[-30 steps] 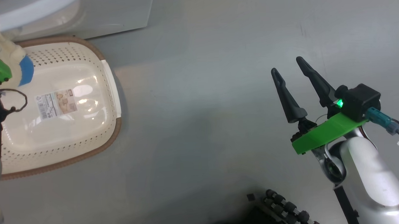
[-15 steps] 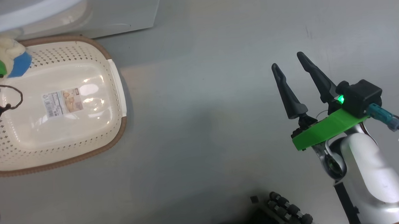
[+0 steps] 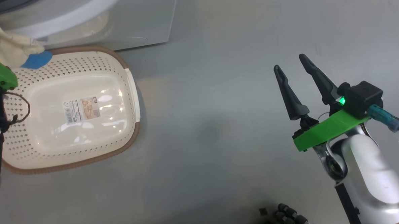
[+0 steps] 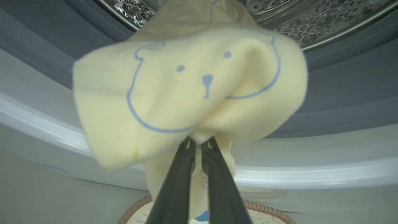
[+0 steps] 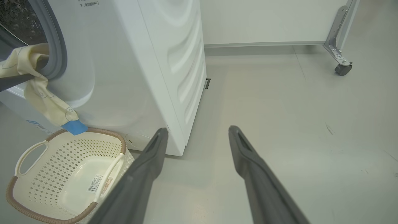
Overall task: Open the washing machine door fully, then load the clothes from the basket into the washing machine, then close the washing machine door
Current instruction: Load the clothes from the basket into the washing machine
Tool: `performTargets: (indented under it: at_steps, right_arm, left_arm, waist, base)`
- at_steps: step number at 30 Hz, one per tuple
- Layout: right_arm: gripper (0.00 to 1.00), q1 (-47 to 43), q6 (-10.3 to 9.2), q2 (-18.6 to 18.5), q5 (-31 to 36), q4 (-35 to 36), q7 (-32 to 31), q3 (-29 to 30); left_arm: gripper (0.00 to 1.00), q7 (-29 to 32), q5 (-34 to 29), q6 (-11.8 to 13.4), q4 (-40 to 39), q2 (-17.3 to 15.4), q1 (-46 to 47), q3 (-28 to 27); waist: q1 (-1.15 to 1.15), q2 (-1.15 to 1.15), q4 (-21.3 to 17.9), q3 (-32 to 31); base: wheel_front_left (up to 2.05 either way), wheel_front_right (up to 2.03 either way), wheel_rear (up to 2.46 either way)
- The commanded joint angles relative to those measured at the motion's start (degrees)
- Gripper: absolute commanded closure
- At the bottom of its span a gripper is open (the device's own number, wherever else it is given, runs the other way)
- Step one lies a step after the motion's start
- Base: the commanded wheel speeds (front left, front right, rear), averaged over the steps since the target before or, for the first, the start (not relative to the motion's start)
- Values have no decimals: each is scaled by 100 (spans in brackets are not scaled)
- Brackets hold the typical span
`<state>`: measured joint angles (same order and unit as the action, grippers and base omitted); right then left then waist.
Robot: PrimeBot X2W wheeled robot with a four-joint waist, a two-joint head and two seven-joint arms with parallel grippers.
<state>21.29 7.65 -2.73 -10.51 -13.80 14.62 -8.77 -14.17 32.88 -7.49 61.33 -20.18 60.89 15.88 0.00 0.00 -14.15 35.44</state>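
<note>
Nearby, the right gripper [image 3: 289, 62] hovers over the bare floor [image 3: 218, 91], its fingers spread wide with nothing between them (it has no part in this step). Further out to the left, the basket [image 3: 82, 60] sits on the floor just in front of the washing machine [image 5: 130, 62], the label [image 3: 81, 110] on its bottom in plain sight. Above its far rim, the left gripper [image 4: 196, 143] has its fingers pinched together on a fold of the clothes [image 4: 186, 90], a cream piece with a blue bear face drawn on it. The fabric bunches over the fingertips at the machine's mouth, level with the grey gasket [image 5: 57, 46], while a long tail with a blue tip dangles down the white front to just above the basket's rim. Beyond lies the steel drum [image 4: 311, 21].

The step in hand looks like loading this piece. Doing it well probably means carrying the pinch up and deep past the gasket lip before letting go, so the hanging tail is drawn over the lip rather than left draped outside. A release too near the opening would likely let the tail's weight pull the piece back out.
</note>
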Motion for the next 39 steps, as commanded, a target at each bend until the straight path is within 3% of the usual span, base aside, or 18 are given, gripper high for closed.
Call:
performTargets:
  at_steps: [1, 11, 20, 28, 39]
  right_arm:
    - [0, -172, -16, -15, 11, 130, 38, -79]
    - [0, -199, -16, -15, -68, 130, 38, -123]
    - [0, -90, -16, -15, -254, 207, 38, -217]
    - [0, 97, -16, -15, -500, 258, 38, -450]
    - [0, 224, -16, -15, -784, 302, 38, -696]
  left_arm:
    - [100, -77, -7, 2, -370, -428, -51, -91]
    - [100, -33, -232, 205, -2305, -997, -337, -409]
    - [100, 994, -349, 256, -3346, -1558, 468, -325]
    - [100, 1639, -474, 188, -3228, -1794, 1809, -187]
    - [100, 1302, -853, 179, -1963, -1843, 3220, -12]
  waist:
    - [0, 0, 41, -39]
    - [0, 0, 36, 3]
    - [0, 0, -117, 418]
    - [0, 0, -372, 843]
    - [0, 0, -688, 1160]
  base:
    - [0, 0, 0]
    - [0, 0, 0]
    - [0, 0, 0]
    - [0, 0, 0]
    - [0, 0, 0]
